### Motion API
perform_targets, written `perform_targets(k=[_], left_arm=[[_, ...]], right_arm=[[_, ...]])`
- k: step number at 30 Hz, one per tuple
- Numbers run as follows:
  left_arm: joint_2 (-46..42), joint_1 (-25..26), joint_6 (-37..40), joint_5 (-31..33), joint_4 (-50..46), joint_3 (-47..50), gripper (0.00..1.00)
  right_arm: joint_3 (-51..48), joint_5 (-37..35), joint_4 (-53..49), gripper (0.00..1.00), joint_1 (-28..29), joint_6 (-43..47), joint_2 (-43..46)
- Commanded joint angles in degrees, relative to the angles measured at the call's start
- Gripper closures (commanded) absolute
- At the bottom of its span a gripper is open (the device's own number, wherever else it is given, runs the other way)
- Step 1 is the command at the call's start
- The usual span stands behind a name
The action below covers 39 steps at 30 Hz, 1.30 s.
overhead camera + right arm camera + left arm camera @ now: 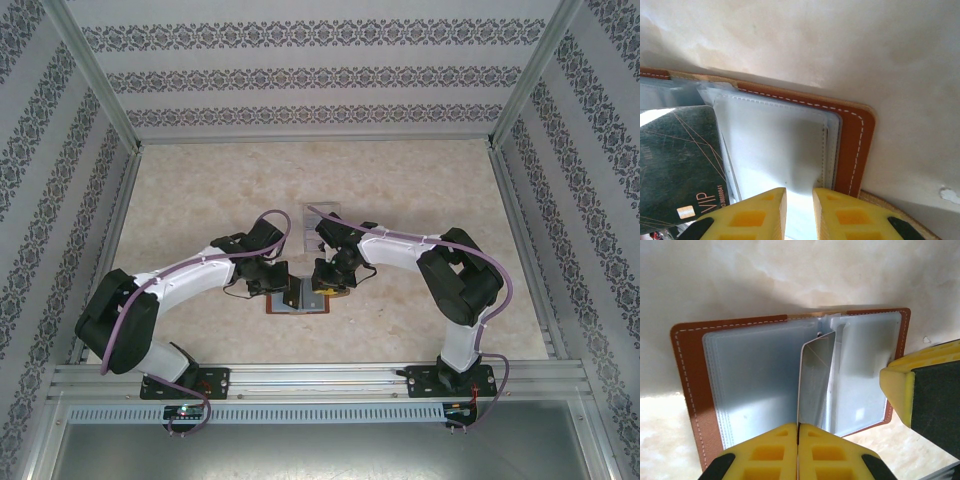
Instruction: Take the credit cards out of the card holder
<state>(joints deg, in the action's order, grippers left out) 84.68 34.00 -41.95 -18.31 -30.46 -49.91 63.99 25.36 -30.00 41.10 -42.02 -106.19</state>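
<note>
The card holder point(690, 370), brown leather with grey-blue pockets, lies open and flat on the table point(300, 300). My left gripper point(798, 432) is shut on the near edge of a dark credit card point(815, 380), which stands on edge over the centre fold. This dark credit card point(675, 160), printed "VIP", is held up over the holder by my left gripper. My right gripper point(799, 200) is part open on the pale inner page point(775, 145), which rises between its fingers. One of its fingers point(897, 390) sits at the holder's right edge. Both grippers meet over the holder point(305, 288).
A clear rack-like object point(318, 214) stands just behind the card holder. Patterned walls and aluminium rails point(300, 375) enclose the beige table on all sides. Both arms reach in from the near edge and crowd the middle.
</note>
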Motion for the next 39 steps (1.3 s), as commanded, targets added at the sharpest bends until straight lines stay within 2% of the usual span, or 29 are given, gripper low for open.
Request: perform_targets(k=[1,8,15,26,39], left_arm=[[0.3,-0.8,1.7,3.0,-4.3,-1.8,0.92],[1.3,-0.8,1.3,1.1,-2.8,-1.6,0.89],[3.1,-0.6,0.1,-4.3,1.6,-0.9,0.86],[3.0,-0.4,0.5,-3.9,1.3,-1.2,0.91],[0.3,-0.8,3.3,-0.2,-2.3,-3.1,0.97]], right_arm=[[0.1,-1.9,-3.7,0.76,-0.2,0.8,-0.8],[0.2,-1.9,-3.8,0.76,-0.2,0.8,-0.7],[0.4,-1.8,-4.0,0.76,-0.2,1.0,-0.7],[0.3,-2.0,-4.1,0.76,-0.3,0.7,-0.2],[-0.4,-3.5,-4.5,0.76,-1.8,-0.5,6.3]])
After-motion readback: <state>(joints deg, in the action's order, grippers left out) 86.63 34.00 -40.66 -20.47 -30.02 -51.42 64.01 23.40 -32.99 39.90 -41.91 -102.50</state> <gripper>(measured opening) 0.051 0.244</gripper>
